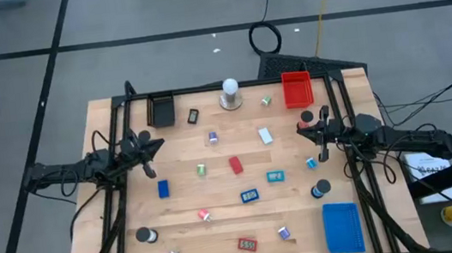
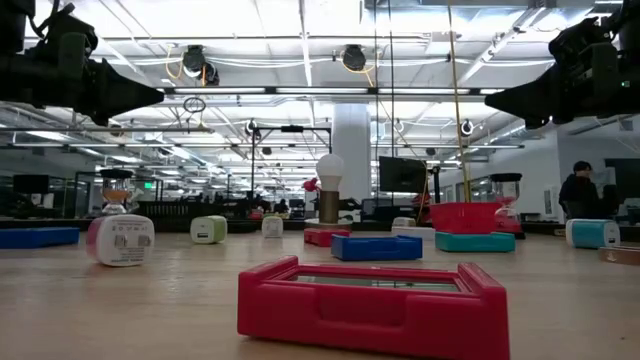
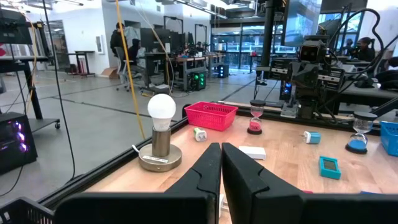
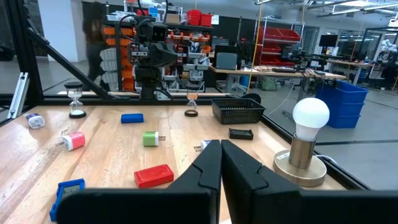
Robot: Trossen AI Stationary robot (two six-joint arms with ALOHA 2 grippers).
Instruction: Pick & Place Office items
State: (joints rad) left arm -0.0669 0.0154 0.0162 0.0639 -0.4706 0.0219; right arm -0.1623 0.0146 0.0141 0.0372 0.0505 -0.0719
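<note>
The office items lie scattered over the wooden table, well apart from one another: a red block near the middle, a blue block toward the left side, a teal framed piece and a blue framed piece beside it, a red framed piece near the front edge, plus small plug-like cubes and hourglass-shaped pieces such as the black-ended one on the right. They look like light, rigid plastic, probably smooth enough to skid on the wood if nudged, so a pinch across the short flat sides of a block seems the safest hold; the hourglass pieces would likely be best taken at the narrow waist. The red basket at the back right, the black tray at the back left and the blue tray at the front right all appear to hold nothing. The left gripper hangs above the left edge and the right gripper above the right edge, each with its fingers pressed together on nothing.
</note>
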